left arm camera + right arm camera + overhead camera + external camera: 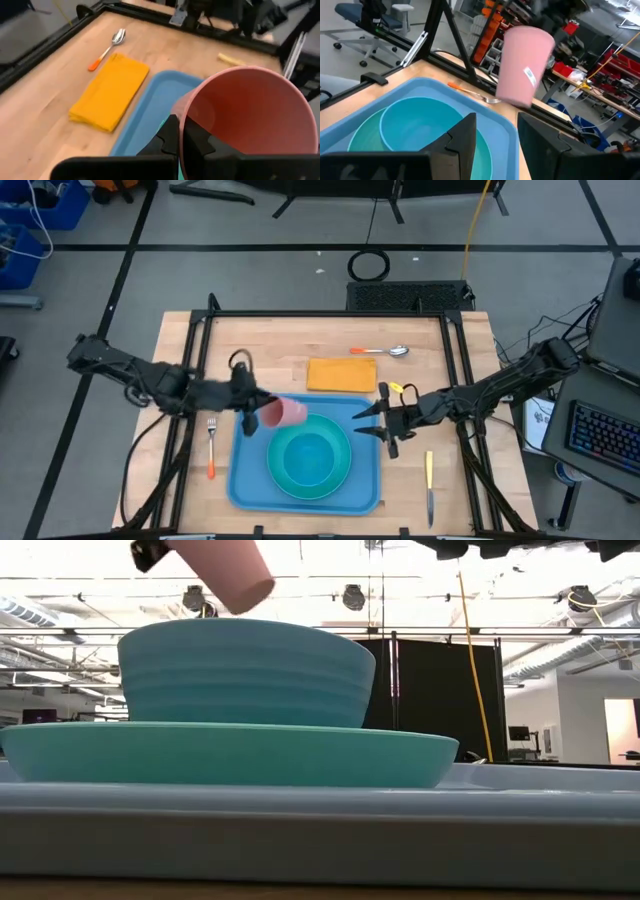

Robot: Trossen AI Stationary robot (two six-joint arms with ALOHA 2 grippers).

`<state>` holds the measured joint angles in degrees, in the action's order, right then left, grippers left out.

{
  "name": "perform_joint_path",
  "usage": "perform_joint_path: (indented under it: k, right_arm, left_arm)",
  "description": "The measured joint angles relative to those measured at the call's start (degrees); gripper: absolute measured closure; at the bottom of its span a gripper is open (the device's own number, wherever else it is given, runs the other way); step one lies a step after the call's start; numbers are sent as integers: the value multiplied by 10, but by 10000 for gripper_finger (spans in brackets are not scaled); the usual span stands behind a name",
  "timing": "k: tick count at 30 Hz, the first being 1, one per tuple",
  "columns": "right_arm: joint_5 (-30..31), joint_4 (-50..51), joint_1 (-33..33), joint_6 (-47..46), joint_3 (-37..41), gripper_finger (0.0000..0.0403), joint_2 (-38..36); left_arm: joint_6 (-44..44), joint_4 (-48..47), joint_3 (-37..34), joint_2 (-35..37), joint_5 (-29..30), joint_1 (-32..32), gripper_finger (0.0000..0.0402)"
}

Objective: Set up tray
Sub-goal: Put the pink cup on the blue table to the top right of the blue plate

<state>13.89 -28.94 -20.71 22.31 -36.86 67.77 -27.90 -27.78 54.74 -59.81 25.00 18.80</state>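
Cup [290, 412] in transit: that is the step we read. High view: the left gripper [258, 412] pinches the pink cup by its rim and holds it tipped on its side over the tray [240, 485], at about 11 o'clock from the bowl [308, 458]. The tray lies at the table's near middle, carrying a plate [342, 480] with the bowl on it. Napkin [341, 375] at 12 o'clock of the tray, spoon [385, 351] beyond it, fork [211, 445] at 9, knife [429, 485] at 3. The right gripper [377, 420] waits over the tray's 2 o'clock corner, jaws spread, holding nothing.

Low view: the cup hangs clear above the bowl, base slanting down.

Left wrist view: we see dark fingers [172, 137] clamped on the cup wall, with bare tray below.

Right wrist view: the cup is in the air past the tray's far edge, touching nothing.

Our judgement: the next move calls for turning the cup upright, lowering it onto bare tray beside the plate, then releasing.
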Motion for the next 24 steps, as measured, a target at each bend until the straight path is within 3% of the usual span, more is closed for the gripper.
perform_joint_path:
  k: [7, 14, 19, 24]
  right_arm:
    - [0, 16, 0, -3, 0, 268, -17]
    - [0, 16, -16, 9, 0, 268, -32]
    - [0, 26, -27, 9, 0, 268, -48]
    - [0, 40, -27, 9, 0, 268, -54]
  left_arm:
    - [45, 40, 0, -30, -133, -131, 399]
    - [93, 123, 16, -108, -280, -207, 399]
    - [111, 73, 80, -191, -310, -231, 399]
    - [150, -20, 192, -280, -312, -236, 399]
